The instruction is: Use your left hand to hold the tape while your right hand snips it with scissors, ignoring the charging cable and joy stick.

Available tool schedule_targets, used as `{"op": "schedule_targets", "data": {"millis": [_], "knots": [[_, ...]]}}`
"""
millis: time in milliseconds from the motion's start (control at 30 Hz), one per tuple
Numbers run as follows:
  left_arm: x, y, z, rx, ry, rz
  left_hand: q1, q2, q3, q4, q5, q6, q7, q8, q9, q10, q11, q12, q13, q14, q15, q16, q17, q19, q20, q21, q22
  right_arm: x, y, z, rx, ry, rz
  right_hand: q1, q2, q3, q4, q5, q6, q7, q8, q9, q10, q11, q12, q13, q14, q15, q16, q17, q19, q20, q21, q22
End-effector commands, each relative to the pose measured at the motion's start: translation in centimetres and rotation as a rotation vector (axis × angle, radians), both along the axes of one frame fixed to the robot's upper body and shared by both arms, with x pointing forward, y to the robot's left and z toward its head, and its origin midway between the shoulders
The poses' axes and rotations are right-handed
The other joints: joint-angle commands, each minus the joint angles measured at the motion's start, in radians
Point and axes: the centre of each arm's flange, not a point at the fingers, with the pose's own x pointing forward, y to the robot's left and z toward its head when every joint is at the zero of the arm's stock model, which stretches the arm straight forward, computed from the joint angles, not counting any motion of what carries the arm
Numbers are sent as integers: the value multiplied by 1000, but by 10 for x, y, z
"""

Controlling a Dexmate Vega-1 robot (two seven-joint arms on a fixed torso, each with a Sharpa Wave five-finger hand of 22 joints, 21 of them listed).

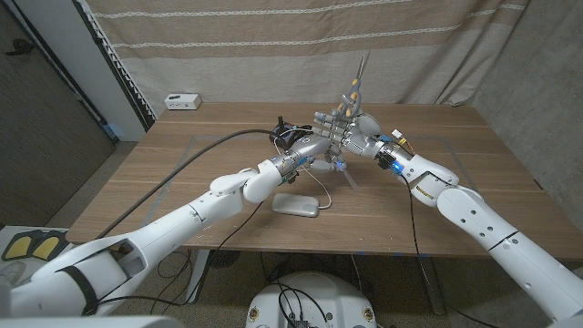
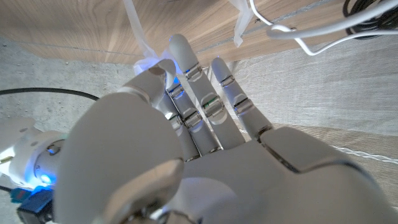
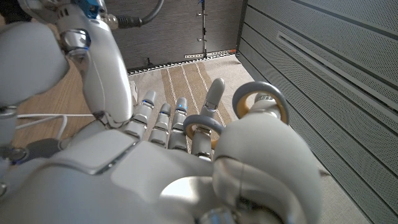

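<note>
The right hand [image 1: 357,133] holds the scissors [image 1: 353,88] raised above the middle of the counter [image 1: 455,182], blades pointing up and away; in the right wrist view its fingers [image 3: 198,134] pass through the grey-and-orange handle loops [image 3: 261,102], which sit apart, so the blades look at least partly open. The left hand [image 1: 314,146] meets it from the other side, over the counter's centre. Its wrist view shows the fingers [image 2: 186,68] stretched out with a thin strip of clear tape [image 2: 140,34] running past the fingertips, seemingly pinched against the thumb, though the contact itself is hidden behind the palm. The tape hangs from the left fingertips, on the near side of both hands, above the wood, hard to make out from the head camera.

Judging the step as lining up the cut: the left hand should keep the strip taut and steady, with a free length clear of its fingertips. The right hand must tilt the blades down across that length, square to the strip, then close fully.

A white charging cable [image 1: 319,187] loops toward the near edge, and a dark joystick [image 1: 284,128] stands just behind the hands; both are to be left alone.
</note>
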Motion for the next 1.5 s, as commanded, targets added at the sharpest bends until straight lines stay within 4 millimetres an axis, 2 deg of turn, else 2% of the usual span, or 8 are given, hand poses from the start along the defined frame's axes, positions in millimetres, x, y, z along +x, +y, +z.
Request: {"op": "schedule_targets", "data": {"millis": [33, 733, 1500], "knots": [[-1, 9, 18, -75, 48, 12, 9, 0, -3, 2, 4, -3, 8, -3, 1, 65, 22, 2, 265, 7, -4, -4, 4, -8, -119, 7, 4, -1, 0, -2, 9, -15, 1, 1, 5, -1, -4, -2, 1, -2, 6, 2, 6, 1, -6, 3, 11, -2, -5, 4, 7, 5, -5, 3], [4, 18, 25, -100, 62, 50, 11, 1, -5, 3, 5, -6, 6, -6, -1, 63, 21, -3, 265, 7, -4, -10, 4, -18, -120, 20, 13, -8, -7, -3, 13, -30, -5, 3, 5, 0, -7, -4, 1, 0, 7, -2, 7, 4, -8, 4, 11, 0, -10, 4, 11, 5, -14, 3], [8, 22, 46, -182, 87, 35, 12, 1, -7, 4, 6, -10, 10, -9, -3, 63, 21, -5, 268, 7, -4, -15, 5, -27, -119, 34, 21, -12, -13, -5, 3, -24, -2, 5, 6, 2, -10, -5, 2, 2, 10, -3, 2, 9, -13, 5, 10, 3, -15, 5, 13, 6, -26, 3]]}}
